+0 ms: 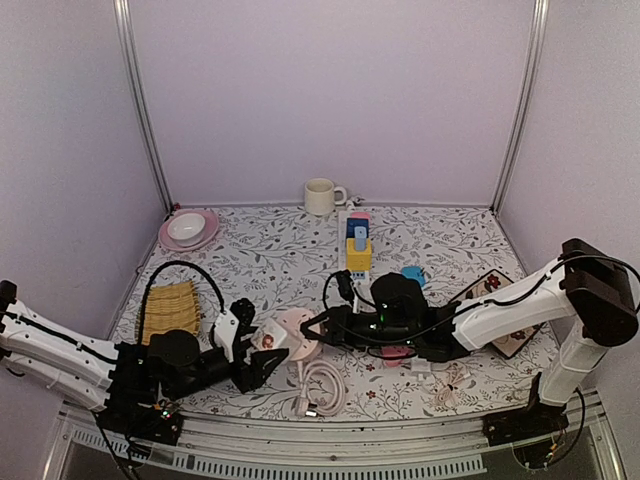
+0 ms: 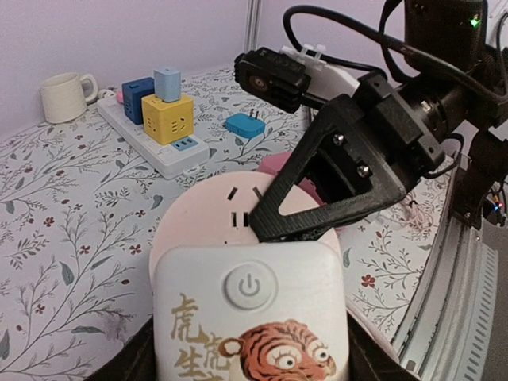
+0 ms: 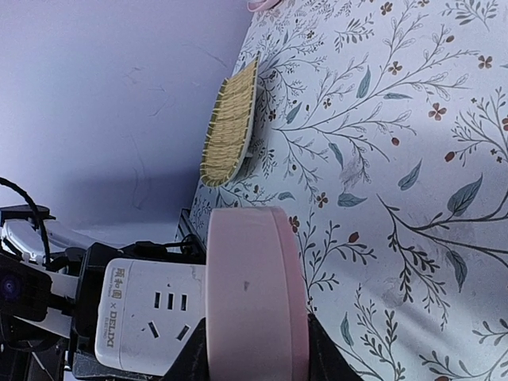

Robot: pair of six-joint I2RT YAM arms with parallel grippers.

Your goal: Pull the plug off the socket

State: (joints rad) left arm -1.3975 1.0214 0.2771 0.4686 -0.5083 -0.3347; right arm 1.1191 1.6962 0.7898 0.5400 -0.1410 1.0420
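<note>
- Right gripper [image 3: 254,353]: clenched across the rim of the pink round plug [image 3: 255,270].
- Left gripper [image 2: 248,365]: grasping the white socket block [image 2: 250,309] by its sides, near the front edge of the worktop [image 1: 450,240].
- Plug: touching the socket, apparently not yet free.
- Step: both grips made, pull pending. The next move calls for a straight draw away from the socket, with the left arm bracing.
- Left wrist view only: power button.
- Right wrist view only: socket's slotted face.
</note>
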